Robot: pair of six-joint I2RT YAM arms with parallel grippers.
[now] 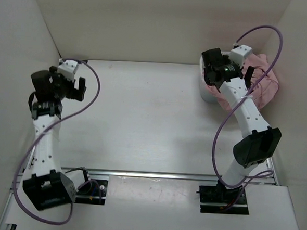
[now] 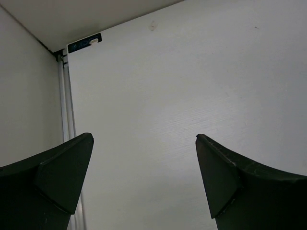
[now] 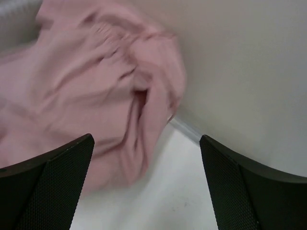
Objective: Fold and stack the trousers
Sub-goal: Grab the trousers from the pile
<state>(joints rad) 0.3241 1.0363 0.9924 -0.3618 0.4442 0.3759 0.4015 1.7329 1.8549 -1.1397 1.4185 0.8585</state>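
A white table (image 1: 143,119) fills a plain white-walled enclosure (image 1: 148,26). A white container (image 1: 206,93) sits toward its far right corner. A metal rail (image 1: 155,175) runs along the near edge, and a faint dark speck (image 2: 152,24) marks the tabletop.

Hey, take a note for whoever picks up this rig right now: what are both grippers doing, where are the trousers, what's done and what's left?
Left gripper: open, holding nothing, above bare table on the left side.
Right gripper: open, holding nothing, poised over the trousers.
Trousers: a crumpled pink heap in the far right corner, against the wall.
Done: nothing visible; no fold made, garment not spread out.
Left: grasp the trousers, bring them to the open middle of the table, lay them flat, fold, then stack.
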